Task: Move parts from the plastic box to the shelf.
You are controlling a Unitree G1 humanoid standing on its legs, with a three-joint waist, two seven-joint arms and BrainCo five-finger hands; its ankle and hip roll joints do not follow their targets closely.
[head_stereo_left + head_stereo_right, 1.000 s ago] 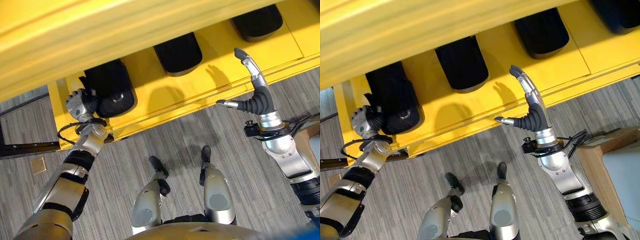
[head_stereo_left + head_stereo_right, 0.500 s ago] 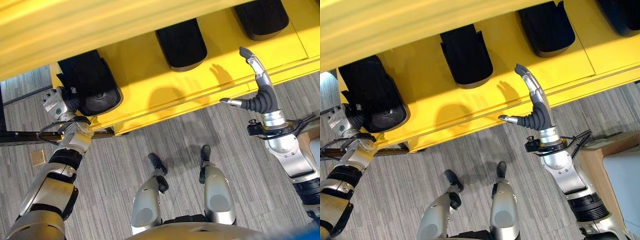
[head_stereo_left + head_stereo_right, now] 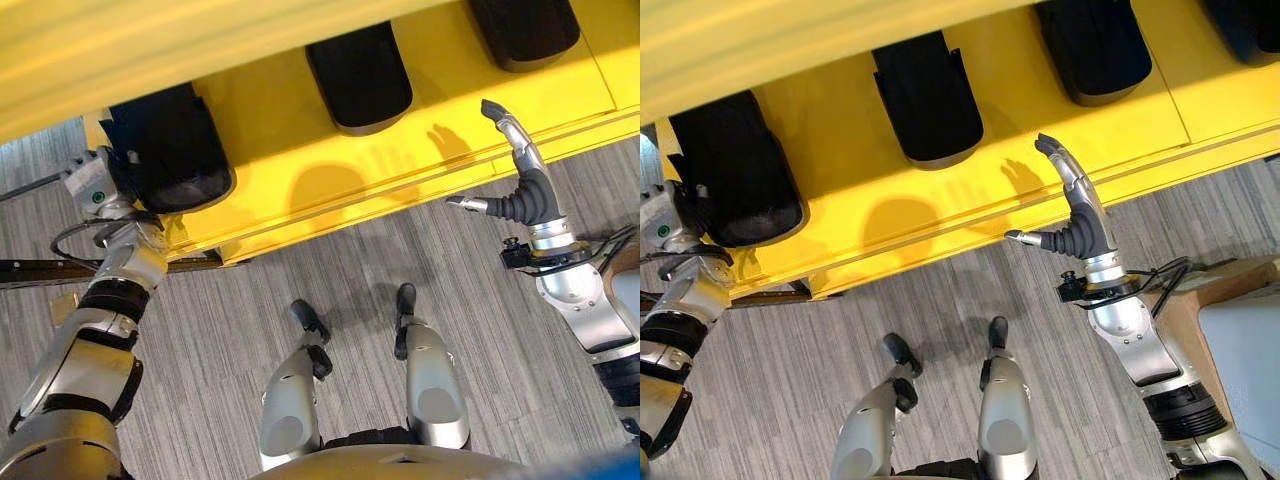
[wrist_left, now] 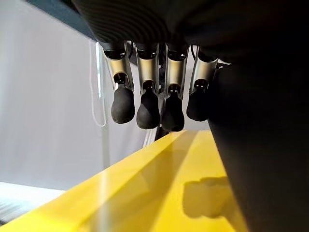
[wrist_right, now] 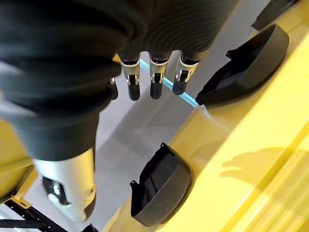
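No writing can be read. Black parts [image 3: 358, 75] lie in a row on the yellow shelf [image 3: 300, 180] across the upper frame. The left hand [image 3: 120, 180], at the upper left, grips the leftmost part [image 3: 165, 150], which has slid further left along the shelf since the earlier frame. The right hand [image 3: 515, 175], at the right, stays spread and empty over the shelf's front edge.

The left hand [image 3: 100, 185] and its black part [image 3: 165, 150] slid left along the yellow shelf [image 3: 330, 180].
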